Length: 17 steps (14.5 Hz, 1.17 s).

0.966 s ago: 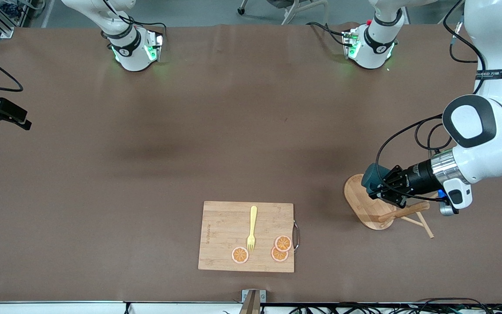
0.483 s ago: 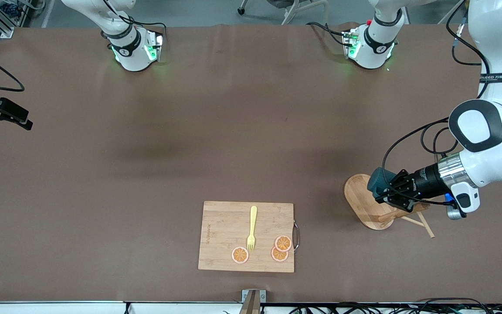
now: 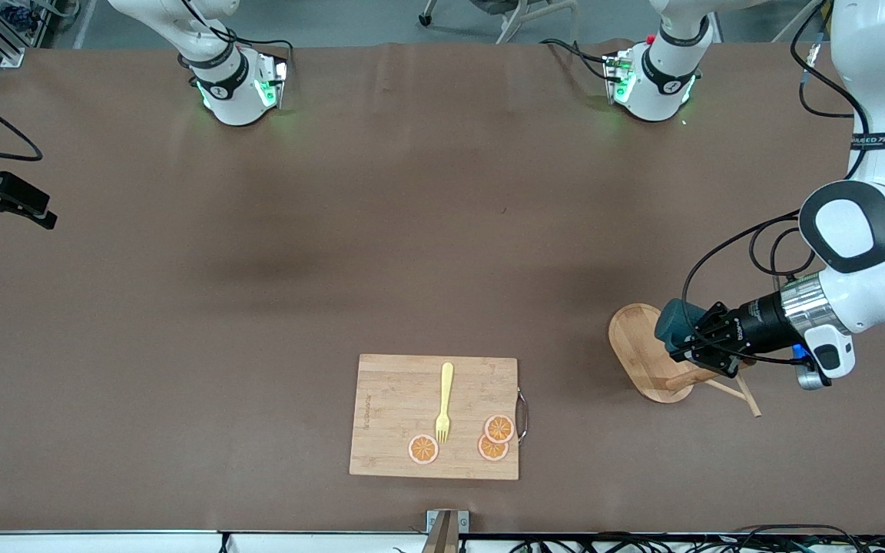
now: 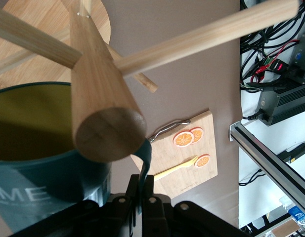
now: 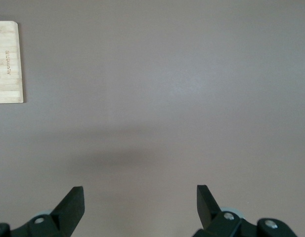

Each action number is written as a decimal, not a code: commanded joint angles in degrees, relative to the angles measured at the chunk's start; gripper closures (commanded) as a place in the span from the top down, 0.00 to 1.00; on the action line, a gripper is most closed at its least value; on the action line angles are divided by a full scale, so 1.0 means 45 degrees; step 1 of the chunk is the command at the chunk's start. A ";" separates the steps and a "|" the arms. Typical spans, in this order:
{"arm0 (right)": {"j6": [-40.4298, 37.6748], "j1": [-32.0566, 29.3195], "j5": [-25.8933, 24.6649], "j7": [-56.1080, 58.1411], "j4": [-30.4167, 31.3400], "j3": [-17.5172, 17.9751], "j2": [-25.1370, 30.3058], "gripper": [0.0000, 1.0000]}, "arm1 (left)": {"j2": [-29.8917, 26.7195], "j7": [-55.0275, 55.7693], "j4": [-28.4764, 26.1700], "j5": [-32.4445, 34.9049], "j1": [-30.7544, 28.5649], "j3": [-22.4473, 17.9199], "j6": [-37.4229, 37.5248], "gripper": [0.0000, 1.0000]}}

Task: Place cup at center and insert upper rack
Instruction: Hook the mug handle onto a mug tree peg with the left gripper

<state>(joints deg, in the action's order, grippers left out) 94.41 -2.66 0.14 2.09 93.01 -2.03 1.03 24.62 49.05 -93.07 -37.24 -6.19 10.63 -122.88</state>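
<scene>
The left end effector (image 3: 690, 345) is clamped on the cup (image 3: 671, 320) by its handle, holding it over the rack (image 3: 646, 353) near the worktop's left-arm end. Neither step is done: the cup is not yet at center. The right end effector (image 5: 140, 203) waits, fingers apart.

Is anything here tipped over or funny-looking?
No. The wooden mug tree stands upright at the left arm's end of the table, its pegs poking sideways. The left hand is shut on the teal cup's handle, holding it over the tree's base.
</scene>
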 commanded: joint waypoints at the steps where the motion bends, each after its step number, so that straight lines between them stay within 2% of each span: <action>1: -0.0083 0.0063 -0.0109 -0.0074 0.0093 -0.0037 0.0201 1.00 | 0.0212 -0.0237 0.0193 -0.0162 -0.0089 0.0039 0.0040 0.03; 7: -0.0044 0.0025 -0.0089 -0.0054 0.0074 -0.0096 0.0201 1.00 | 0.0544 -0.0217 0.0682 -0.0162 -0.0089 0.0039 0.0021 0.05; 9: -0.0043 -0.0015 -0.0069 0.0042 0.0055 -0.0096 0.0181 1.00 | 0.0545 -0.0217 0.0682 -0.0162 -0.0089 0.0039 0.0021 0.14; 10: -0.0063 -0.0015 -0.0108 0.0062 0.0074 -0.0096 0.0181 1.00 | 0.0564 -0.0217 0.0682 -0.0181 -0.0089 0.0039 0.0021 0.26; 11: -0.0082 -0.0015 -0.0089 0.0043 0.0074 -0.0096 0.0181 1.00 | 0.0564 -0.0237 0.0682 -0.0162 -0.0089 0.0039 0.0021 0.50; 12: -0.0083 -0.0034 -0.0089 0.0043 0.0055 -0.0096 0.0181 1.00 | 0.0564 -0.0237 0.0720 -0.0143 -0.0070 0.0039 0.0021 0.62; 14: -0.0083 -0.0015 -0.0089 0.0043 0.0054 -0.0096 0.0181 1.00 | 0.0564 -0.0218 0.1012 -0.0026 0.0027 0.0020 0.0021 0.96; 15: -0.0083 -0.0015 -0.0089 0.0043 0.0054 -0.0096 0.0181 1.00 | 0.0564 -0.0179 0.1072 -0.0006 0.0028 0.0020 0.0021 1.00; 17: -0.0082 0.0024 -0.0089 0.0043 0.0054 -0.0096 0.0181 1.00 | 0.0525 -0.0139 0.1189 -0.0006 0.0028 0.0020 0.0021 1.00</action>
<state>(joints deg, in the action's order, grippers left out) 94.36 -2.66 0.14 2.09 92.95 -2.48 1.03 26.60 48.91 -89.18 -37.24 -6.11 10.69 -122.94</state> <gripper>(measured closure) 0.000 0.286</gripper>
